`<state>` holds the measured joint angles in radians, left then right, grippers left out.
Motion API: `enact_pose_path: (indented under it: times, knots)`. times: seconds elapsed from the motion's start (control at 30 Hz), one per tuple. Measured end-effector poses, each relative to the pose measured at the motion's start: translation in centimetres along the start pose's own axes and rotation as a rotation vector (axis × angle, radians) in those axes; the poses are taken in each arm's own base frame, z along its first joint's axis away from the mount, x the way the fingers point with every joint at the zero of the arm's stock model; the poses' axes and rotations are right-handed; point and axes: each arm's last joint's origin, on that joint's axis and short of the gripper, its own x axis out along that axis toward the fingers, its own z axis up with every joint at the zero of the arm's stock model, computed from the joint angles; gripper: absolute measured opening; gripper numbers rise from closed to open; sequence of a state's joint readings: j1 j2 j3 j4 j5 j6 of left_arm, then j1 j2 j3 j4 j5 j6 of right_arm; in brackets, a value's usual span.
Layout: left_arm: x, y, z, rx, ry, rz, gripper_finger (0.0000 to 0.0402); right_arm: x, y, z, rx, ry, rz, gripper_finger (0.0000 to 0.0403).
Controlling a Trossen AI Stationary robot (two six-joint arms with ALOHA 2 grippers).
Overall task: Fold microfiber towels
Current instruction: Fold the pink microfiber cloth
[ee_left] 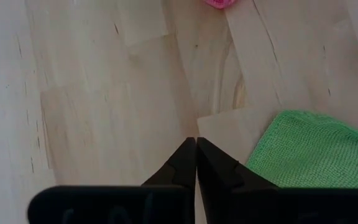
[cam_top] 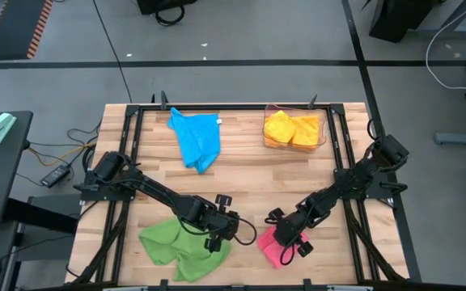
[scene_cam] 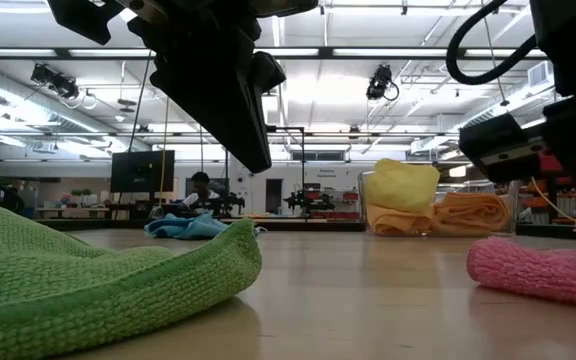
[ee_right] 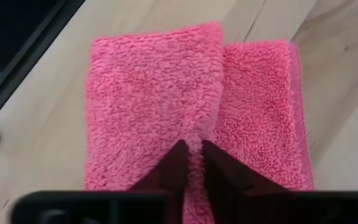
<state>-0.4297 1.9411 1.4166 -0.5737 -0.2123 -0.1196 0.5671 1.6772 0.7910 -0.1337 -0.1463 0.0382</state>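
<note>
On the left of the table point(cam_top: 241, 174), the green towel point(cam_top: 180, 245) is seen lying rumpled at the near edge, not yet folded. The left gripper point(cam_top: 226, 227) is held just beside that cloth's right corner, its fingers pressed together with nothing between them; in the left wrist view only bare wood is seen ahead of the tips, with green showing at one side.

Further back, the blue towel point(cam_top: 196, 137) is spread loosely near the far edge, and to its right the yellow towel point(cam_top: 280, 127) and the orange towel point(cam_top: 307, 129) are stacked inside the clear plastic bin point(cam_top: 324, 129).

To the right, at the near edge, the pink towel point(ee_right: 191, 112) is lying folded over into a narrow pad, and the right gripper point(ee_right: 192, 158) is down on it, its fingers drawn narrow and pinching a ridge of pink pile along the middle fold.

The step in hand is judged to be the pink fold: either a last fold or a lift toward the bin. A firm hold on both layers is called for next, so that the fold is not shaken open, and then the green cloth must be flattened before any folding is tried.
</note>
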Motion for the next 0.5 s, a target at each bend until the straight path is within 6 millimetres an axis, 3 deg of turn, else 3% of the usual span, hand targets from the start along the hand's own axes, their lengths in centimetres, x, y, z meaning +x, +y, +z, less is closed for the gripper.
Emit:
enact_pose_path:
  times: [0.13,0.33,0.5]
  knots:
    - [0.0,0.0,0.0,0.004,0.001,0.000,0.0026,-0.3,0.0,0.1,-0.022,-0.012,-0.001,0.0012]
    - [0.0,0.0,0.0,0.003,0.003,0.001,0.0031,-1.4,-0.3,1.5,-0.073,-0.074,-0.010,0.0009]
    - [0.0,0.0,-0.1,0.004,0.005,0.000,0.0022,-1.6,-1.3,1.5,-0.079,-0.070,-0.026,0.0009]
